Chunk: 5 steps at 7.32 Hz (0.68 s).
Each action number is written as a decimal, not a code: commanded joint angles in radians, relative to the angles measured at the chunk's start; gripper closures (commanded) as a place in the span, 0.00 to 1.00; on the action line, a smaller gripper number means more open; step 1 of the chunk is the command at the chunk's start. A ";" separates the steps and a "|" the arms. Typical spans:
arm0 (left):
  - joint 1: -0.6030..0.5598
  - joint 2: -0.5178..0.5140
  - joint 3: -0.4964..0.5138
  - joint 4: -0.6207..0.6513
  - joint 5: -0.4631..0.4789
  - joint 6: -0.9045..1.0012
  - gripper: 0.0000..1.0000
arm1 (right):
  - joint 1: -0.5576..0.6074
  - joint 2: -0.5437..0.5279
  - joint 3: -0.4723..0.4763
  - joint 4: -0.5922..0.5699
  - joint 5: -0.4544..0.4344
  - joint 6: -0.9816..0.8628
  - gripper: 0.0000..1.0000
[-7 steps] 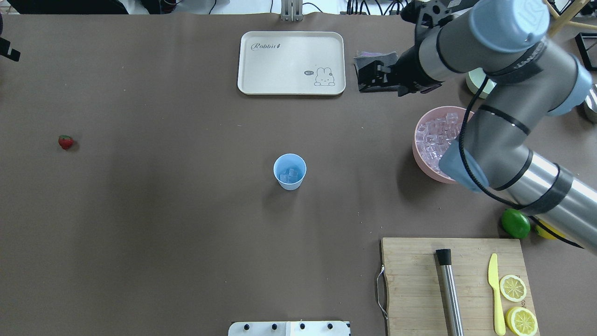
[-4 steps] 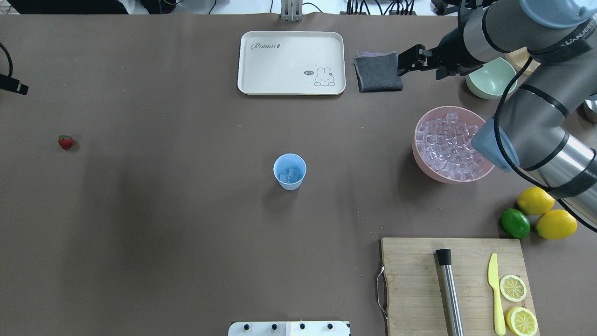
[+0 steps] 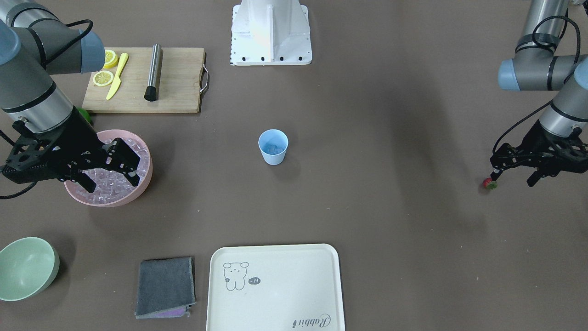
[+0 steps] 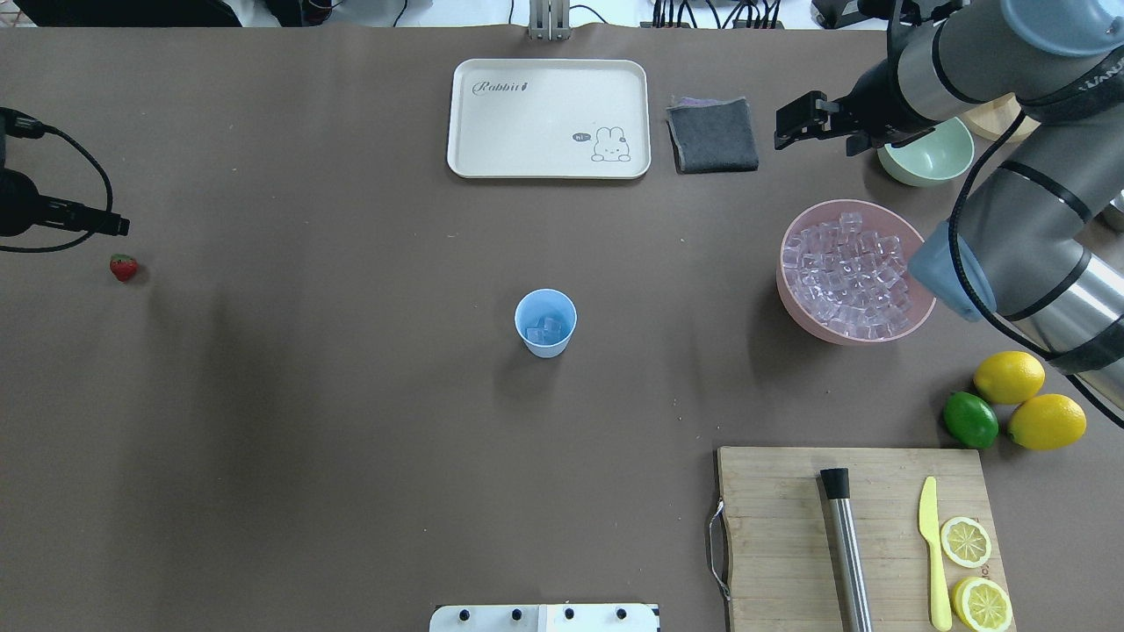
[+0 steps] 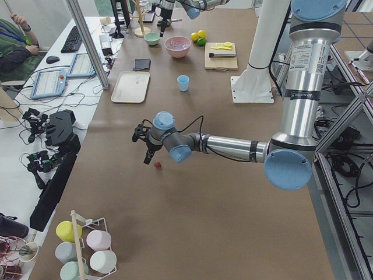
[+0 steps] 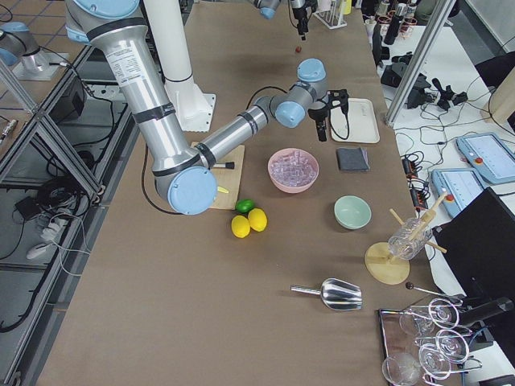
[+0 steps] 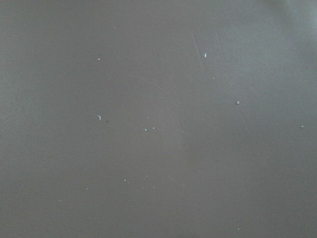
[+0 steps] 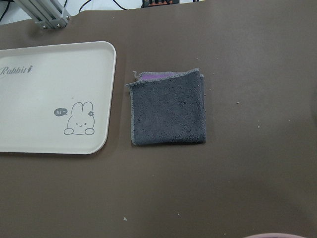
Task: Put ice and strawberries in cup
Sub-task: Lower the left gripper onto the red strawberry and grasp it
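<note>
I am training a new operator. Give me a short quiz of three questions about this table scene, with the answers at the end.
1. Which is nearer the strawberry: the left pincer or the right pincer?
2. Most of the ice lies in: A. the pink bowl; B. the pale green bowl; C. the tray.
3. True or false: the cup is empty.

Key
1. The left pincer; it hangs open just beside the strawberry.
2. A.
3. False; the cup already holds a few ice cubes.
</note>
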 commanded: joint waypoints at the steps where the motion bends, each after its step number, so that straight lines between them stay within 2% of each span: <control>1: 0.079 0.007 0.040 -0.085 0.085 -0.066 0.02 | 0.001 -0.009 -0.001 0.001 0.000 -0.001 0.01; 5: 0.087 -0.008 0.101 -0.089 0.088 -0.052 0.03 | 0.001 -0.008 -0.001 0.001 -0.001 0.006 0.01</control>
